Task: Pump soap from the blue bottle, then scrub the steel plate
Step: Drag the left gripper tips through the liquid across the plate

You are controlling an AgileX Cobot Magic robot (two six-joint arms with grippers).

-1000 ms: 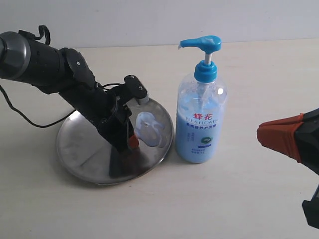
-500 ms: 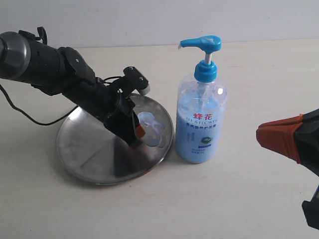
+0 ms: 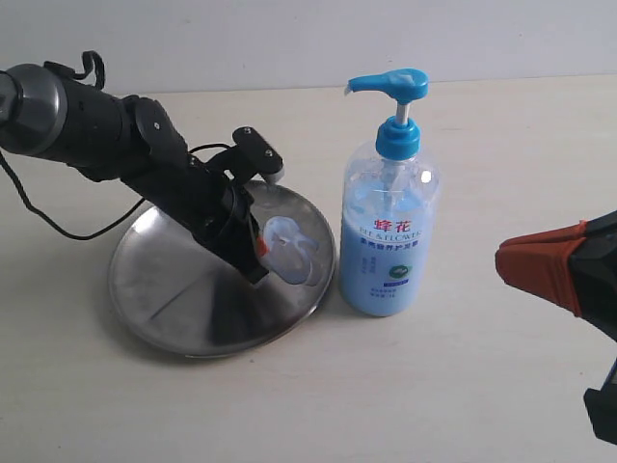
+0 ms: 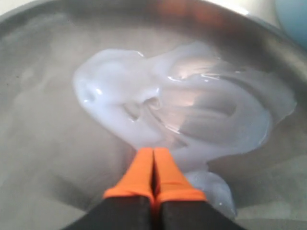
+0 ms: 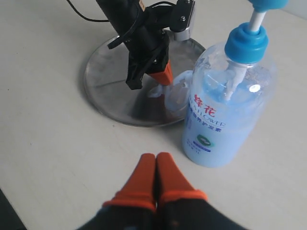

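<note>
The steel plate (image 3: 164,289) lies on the table at the left, with the blue bottle (image 3: 388,236) standing upright just off its right rim. A pale blue soap (image 3: 294,249) smear covers the plate's right part; it shows large and glossy as soap (image 4: 192,105) in the left wrist view. My left gripper (image 3: 260,249) is shut, its orange tips down at the near edge of the soap, holding nothing. My right gripper (image 5: 156,155) is also shut and empty, hovering over bare table on the bottle's near side. The bottle (image 5: 225,96) and plate (image 5: 103,81) show in the right wrist view.
A black cable (image 3: 58,227) trails from the left arm across the table behind the plate. The beige table (image 3: 434,386) extends round the plate and bottle. A pale wall stands at the back.
My left gripper has swung its tips from the plate's middle toward the right, into the soap, and the soap smear has kept much the same shape. The right gripper and the bottle have stayed put.
</note>
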